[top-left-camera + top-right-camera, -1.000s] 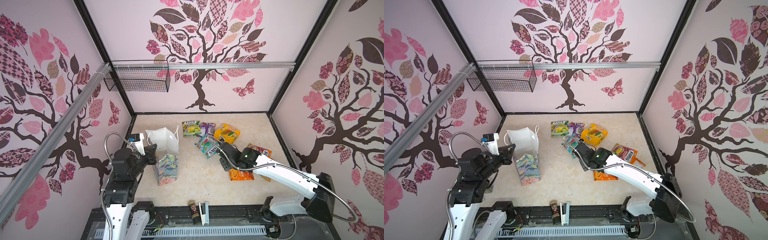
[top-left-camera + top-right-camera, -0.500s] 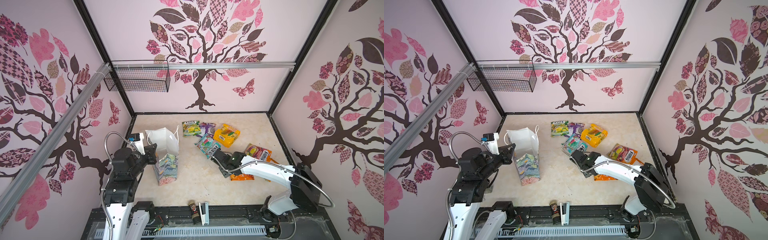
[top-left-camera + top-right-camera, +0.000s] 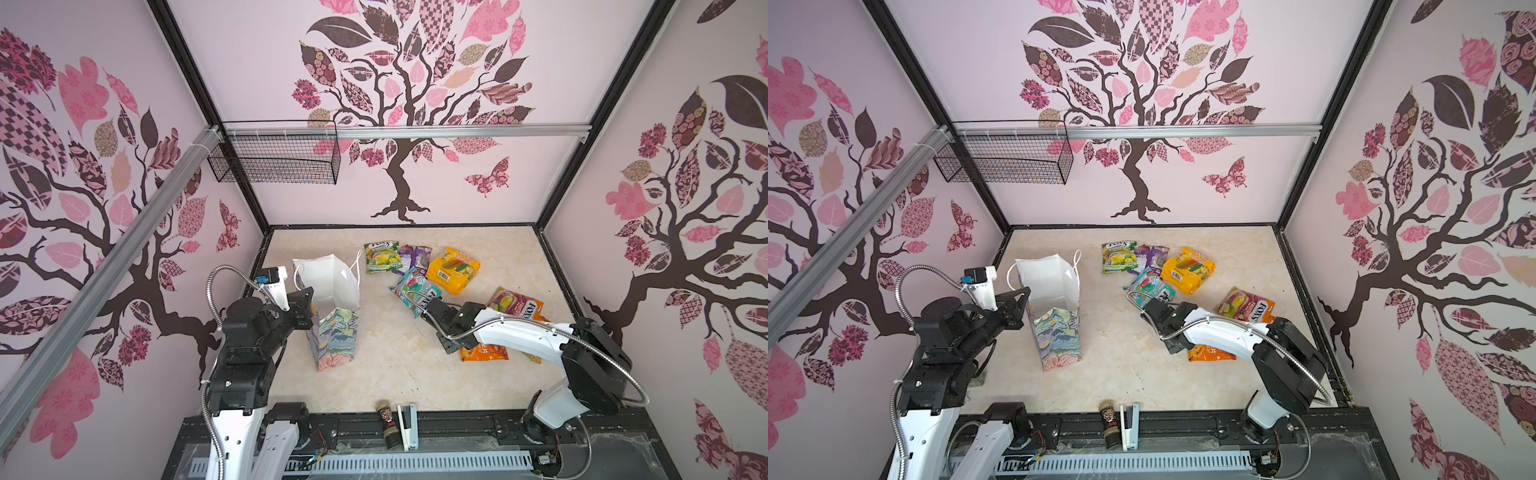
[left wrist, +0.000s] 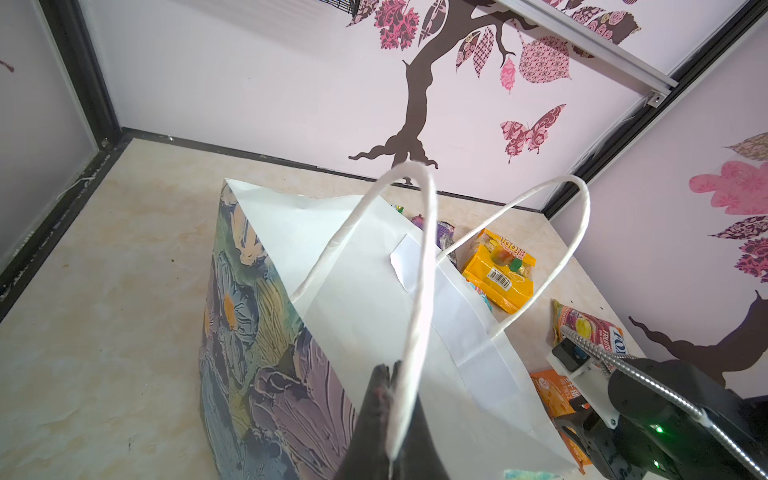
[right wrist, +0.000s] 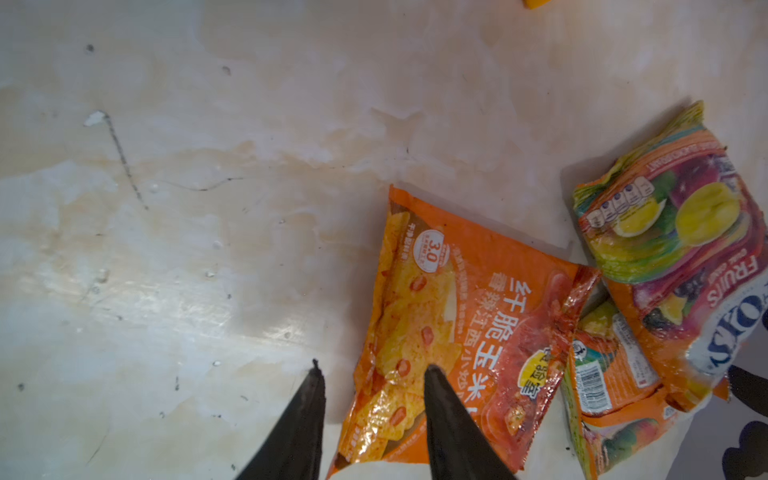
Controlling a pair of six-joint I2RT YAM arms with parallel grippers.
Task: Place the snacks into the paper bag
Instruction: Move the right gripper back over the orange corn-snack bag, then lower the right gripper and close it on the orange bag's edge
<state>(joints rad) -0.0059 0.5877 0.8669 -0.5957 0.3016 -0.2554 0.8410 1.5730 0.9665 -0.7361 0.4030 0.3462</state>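
In a top view, the left gripper (image 3: 308,305) is pinching the cord handle of the paper bag (image 3: 334,336). The left wrist view is confirming those jaws closed. Only the right wrist view is showing the right gripper (image 5: 372,365) parted, straddling the edge of the orange packet (image 5: 457,299). The packet is likely light, slick, crumpling film, best pinched there.

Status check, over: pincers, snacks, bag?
Left pincer shut, against cord handle of paper bag. Right pincer open, astride orange packet edge, not gripping. Bag upright, mouth open. Nothing between packet and bag.
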